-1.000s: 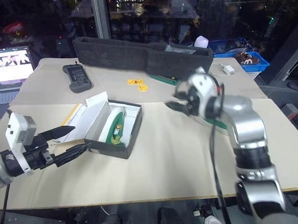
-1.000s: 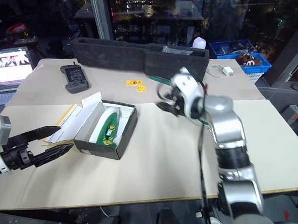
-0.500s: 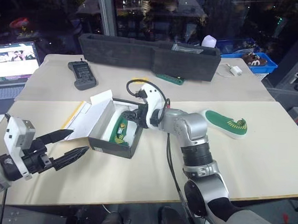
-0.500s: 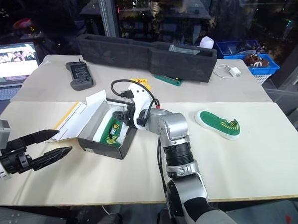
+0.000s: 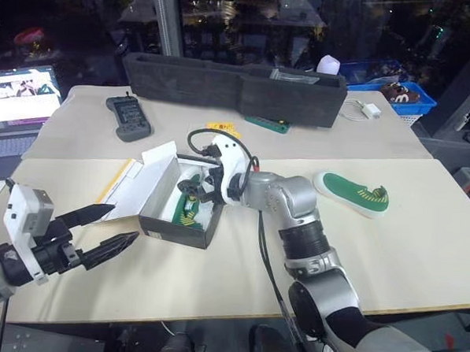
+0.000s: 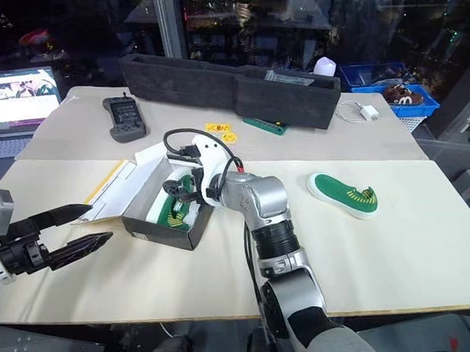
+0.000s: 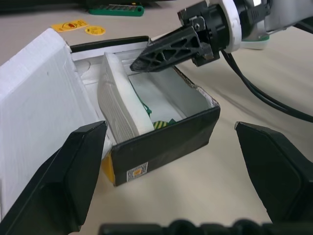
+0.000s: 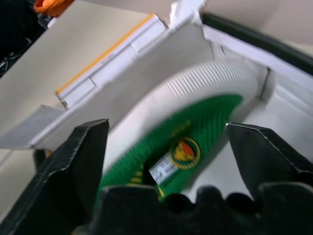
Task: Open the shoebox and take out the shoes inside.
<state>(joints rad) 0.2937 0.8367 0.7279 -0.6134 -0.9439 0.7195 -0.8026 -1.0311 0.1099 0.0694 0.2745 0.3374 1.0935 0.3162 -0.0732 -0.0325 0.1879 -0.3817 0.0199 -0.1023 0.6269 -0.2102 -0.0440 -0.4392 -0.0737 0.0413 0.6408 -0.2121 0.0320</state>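
Observation:
The shoebox [image 5: 173, 229] stands open left of the table's middle, its yellow-edged lid [image 5: 140, 183] folded back to the left. One green shoe [image 8: 195, 127] with a white sole lies on its side inside. My right gripper [image 5: 196, 191] reaches into the box from the right, open, with a finger on each side of that shoe and not touching it. The other green shoe [image 5: 352, 193] lies on the table at the right. My left gripper [image 5: 126, 222] hovers open just in front of the box's near left corner, holding nothing.
A long black foam tray [image 5: 232, 81] runs along the back of the table. In front of it are a grey handheld device [image 5: 128, 117], yellow stickers [image 5: 222, 129] and a green strip [image 5: 265, 124]. A laptop [image 5: 22, 98] sits far left and a blue basket [image 5: 401, 94] back right.
My right gripper swung left from the shoe lying on the table to the box, sank into it and spread its fingers wider. The left gripper stayed put.

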